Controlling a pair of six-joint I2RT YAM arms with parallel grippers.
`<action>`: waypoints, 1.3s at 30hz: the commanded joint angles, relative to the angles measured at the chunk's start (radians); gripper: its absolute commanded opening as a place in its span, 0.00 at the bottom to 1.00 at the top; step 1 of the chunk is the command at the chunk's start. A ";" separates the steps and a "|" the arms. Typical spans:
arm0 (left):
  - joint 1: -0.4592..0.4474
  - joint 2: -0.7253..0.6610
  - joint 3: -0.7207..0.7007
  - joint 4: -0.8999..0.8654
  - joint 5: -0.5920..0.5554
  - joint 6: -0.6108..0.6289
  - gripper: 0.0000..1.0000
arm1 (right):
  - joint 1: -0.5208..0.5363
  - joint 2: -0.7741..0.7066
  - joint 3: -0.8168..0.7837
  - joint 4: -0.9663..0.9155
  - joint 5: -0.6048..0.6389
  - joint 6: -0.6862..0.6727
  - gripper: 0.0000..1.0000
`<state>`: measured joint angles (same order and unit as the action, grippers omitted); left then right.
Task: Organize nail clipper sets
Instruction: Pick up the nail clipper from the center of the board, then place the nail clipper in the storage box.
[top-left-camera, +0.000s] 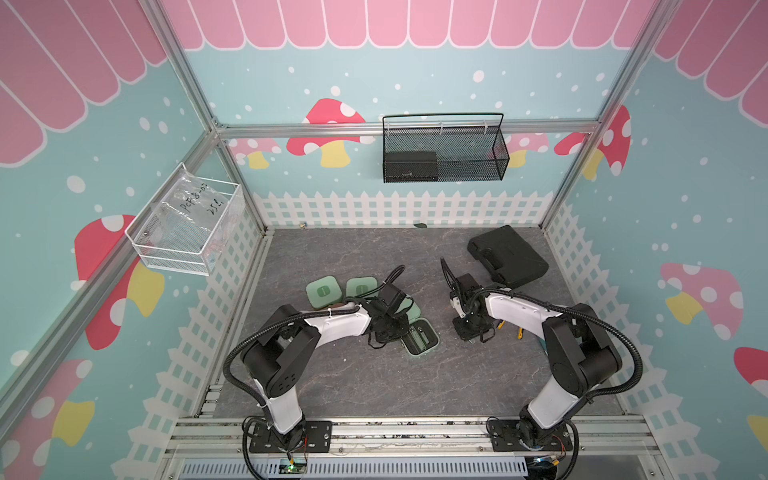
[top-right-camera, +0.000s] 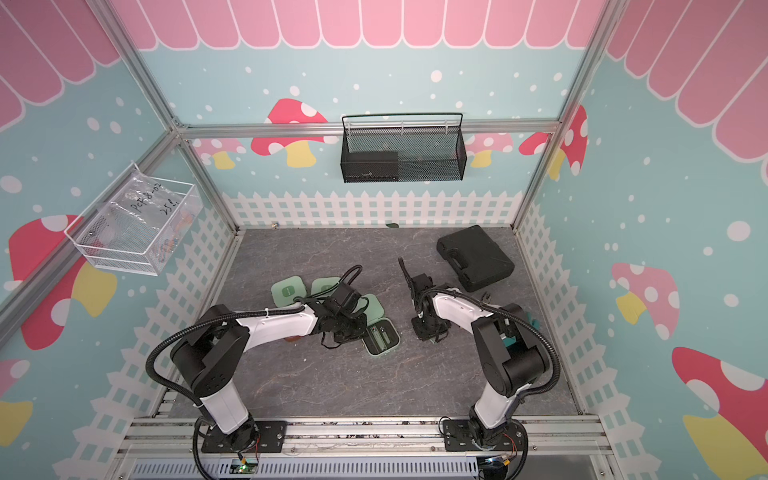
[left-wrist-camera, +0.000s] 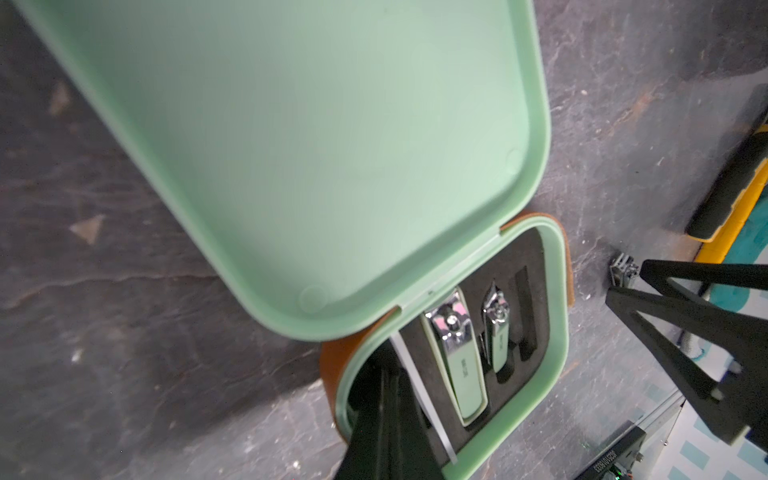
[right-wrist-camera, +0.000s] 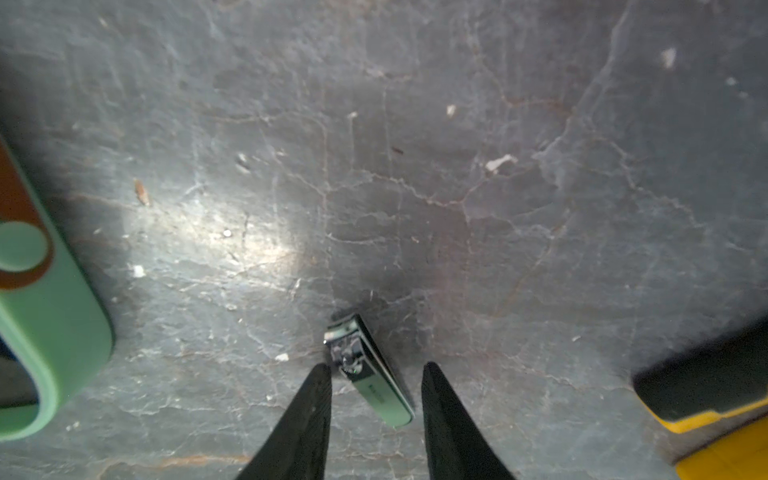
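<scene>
Grey stone tabletop (right-wrist-camera: 457, 166): right pincer (right-wrist-camera: 376, 366) gapes around a clipper (right-wrist-camera: 370, 376); left pincer (left-wrist-camera: 386, 382) closed.

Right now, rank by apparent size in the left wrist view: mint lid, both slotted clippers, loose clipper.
Mint lid, nearest the camera.
Wider slotted clipper.
Narrower slotted clipper.
Loose clipper, partly hidden, farther away.

Even light, blurred wrist-view edges.

Top views: high at 6 o'clock, facing 12, whole table (top-left-camera: 332, 249)
Left wrist: close above open case (left-wrist-camera: 291, 145)
Right wrist: close above table, same case
</scene>
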<state>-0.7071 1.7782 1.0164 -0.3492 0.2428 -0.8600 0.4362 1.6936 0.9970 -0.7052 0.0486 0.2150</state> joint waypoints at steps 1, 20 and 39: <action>0.009 0.001 -0.015 -0.029 -0.024 -0.002 0.00 | -0.013 0.033 -0.012 0.004 -0.022 -0.029 0.36; 0.009 -0.008 -0.021 -0.028 -0.027 -0.004 0.00 | -0.018 -0.004 0.020 0.001 -0.145 -0.032 0.02; 0.011 -0.008 -0.023 -0.028 -0.030 -0.007 0.00 | 0.190 0.017 0.184 0.040 -0.246 0.096 0.04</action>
<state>-0.7071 1.7782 1.0149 -0.3466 0.2428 -0.8604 0.6231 1.6699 1.1561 -0.6758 -0.1902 0.2974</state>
